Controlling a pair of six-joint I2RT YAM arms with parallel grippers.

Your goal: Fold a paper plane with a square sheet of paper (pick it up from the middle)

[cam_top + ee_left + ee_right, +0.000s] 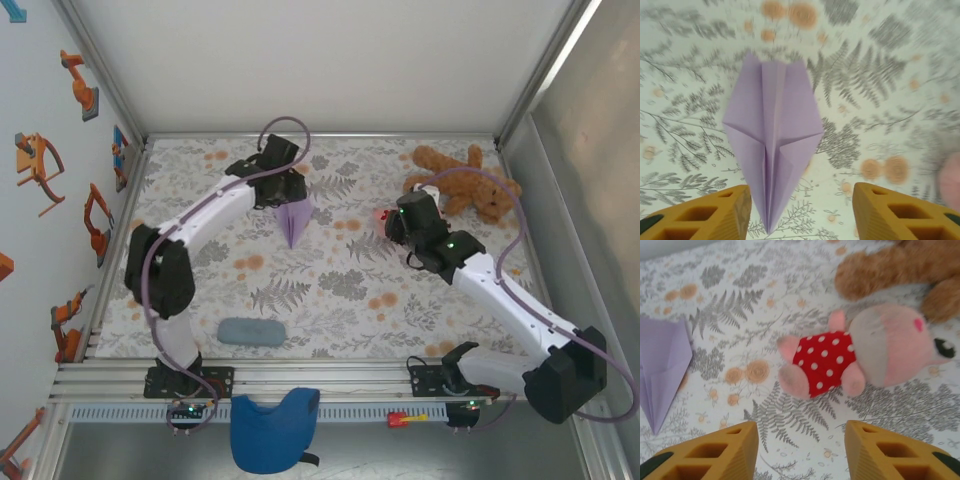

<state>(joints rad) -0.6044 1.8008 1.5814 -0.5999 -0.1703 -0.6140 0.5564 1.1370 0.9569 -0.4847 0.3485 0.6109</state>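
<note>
Folding appears complete: the paper plane (772,135) lies free near the far edge of the table (340,290). Left gripper (801,207) and right gripper (801,447): jaws apart, empty.

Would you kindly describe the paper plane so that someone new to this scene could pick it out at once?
On the floral-patterned table, look at the far left-centre, next to the left end effector. There lies the paper plane, its tip pointing toward the arm bases. Unlike the furry brown teddy bear and the oblong grey-blue pad, it is lavender, creased and pointed.
</note>
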